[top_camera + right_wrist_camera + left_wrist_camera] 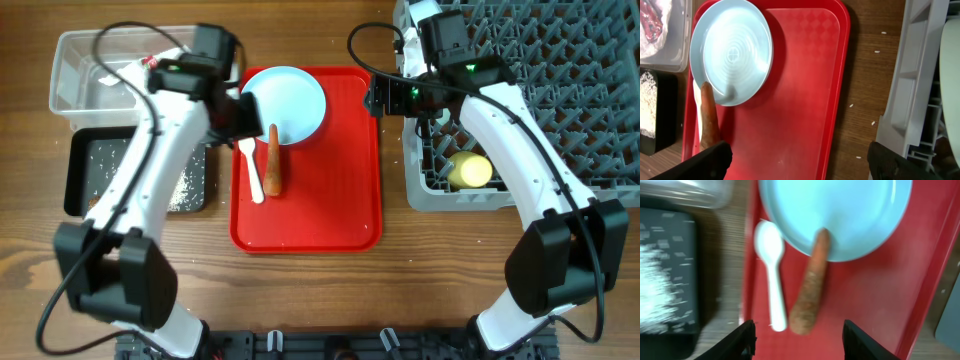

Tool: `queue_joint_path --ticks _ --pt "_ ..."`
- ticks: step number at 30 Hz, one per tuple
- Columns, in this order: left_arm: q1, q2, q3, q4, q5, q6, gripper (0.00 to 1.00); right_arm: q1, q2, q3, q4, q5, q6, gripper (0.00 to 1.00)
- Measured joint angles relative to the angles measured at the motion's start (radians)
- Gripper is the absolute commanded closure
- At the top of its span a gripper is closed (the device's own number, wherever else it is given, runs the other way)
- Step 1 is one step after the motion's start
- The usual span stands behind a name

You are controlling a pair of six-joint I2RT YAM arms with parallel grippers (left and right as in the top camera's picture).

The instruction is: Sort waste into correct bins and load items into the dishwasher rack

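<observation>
The left gripper [799, 341] is hanging above the left side of the flat red serving tray [330, 200]. Its fingers are standing apart with nothing between them, and only their tips are showing at the bottom of the left wrist view. Ahead of them the orange carrot [810, 295] is lying on the tray with its far tip resting on the near rim of the round pale-blue plate [840, 215]. The white plastic spoon [772, 275] is lying just left of the carrot. Seen from overhead, the left arm is covering the plate's left edge and part of the clear tub [85, 70]. A red printed snack wrapper [651, 17] is lying inside the tub, cut off by the frame. Nearer, the black tray [85, 165] is holding white rice [655, 290], which is blurred. The right gripper [800, 164] is hanging at the red tray's right edge, its fingers wide apart and empty. A few grains [852, 106] are lying on the table [300, 290] between the red tray and the dishwasher rack [540, 90]. The small yellow cup [468, 170] is sitting in the rack's near left corner, beside the right arm.
</observation>
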Motion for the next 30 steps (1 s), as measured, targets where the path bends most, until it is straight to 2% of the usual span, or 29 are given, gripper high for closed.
queue_joint_path --ticks 7,16,30 --pt "-0.098 0.14 -0.035 0.063 0.001 -0.015 0.43 0.0 0.0 0.0 -0.014 0.0 -0.019 0.1" --pt "-0.144 0.259 -0.04 0.066 -0.047 -0.019 0.45 0.0 0.0 0.0 -0.016 0.0 -0.023 0.1" --pt "-0.144 0.292 -0.046 0.134 -0.103 -0.022 0.58 0.0 0.0 0.0 -0.022 0.0 -0.034 0.09"
